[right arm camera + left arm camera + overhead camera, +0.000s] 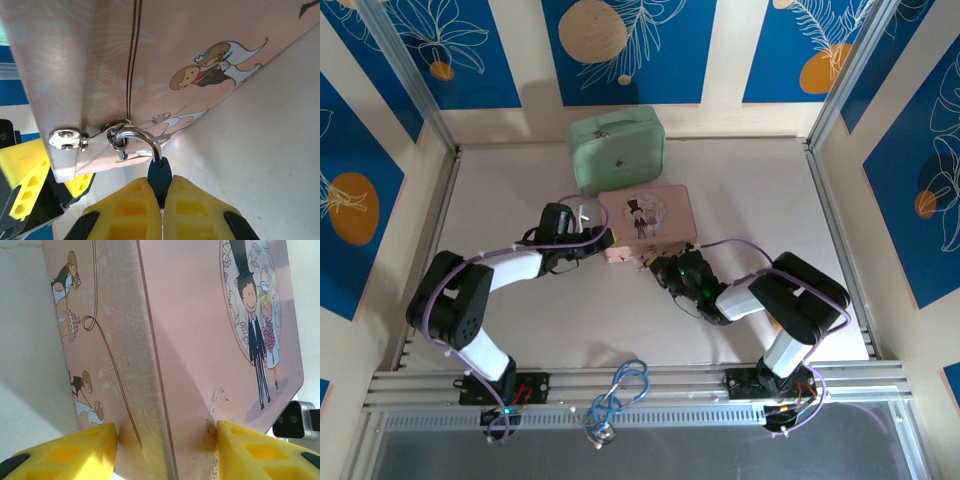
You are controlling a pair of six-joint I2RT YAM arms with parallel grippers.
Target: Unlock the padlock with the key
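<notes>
Blue leaf-printed panels wall the pale bench (520,330) on three sides. The pink box (650,215) lies about mid-bench, and a mint case (617,148) sits just behind it toward the far edge.

The padlock (159,172) hangs off the box's near side, its silvery shackle (142,136) threaded through the ring of the clasp (92,137). Your right gripper (160,187) has its jaws fully closed on the blue body. Your left gripper (166,432) stands about half open, its jaws straddling the box's left end, one finger against the side wall and one against the lid, bracing it.

Expect the padlock to be light, rigid and smooth-sided, likely to pivot on that thin ring and slip if pinched off-centre. Hold it by the flat faces and leave the bottom bare for the key. The keyhole is hidden by the fingers.

A blue cord (625,385) with a metal ring lies on the near rail; whether it carries the key you cannot tell.

Open bench lies right of the box and along the near edge. Far-side room is tight against the case.
</notes>
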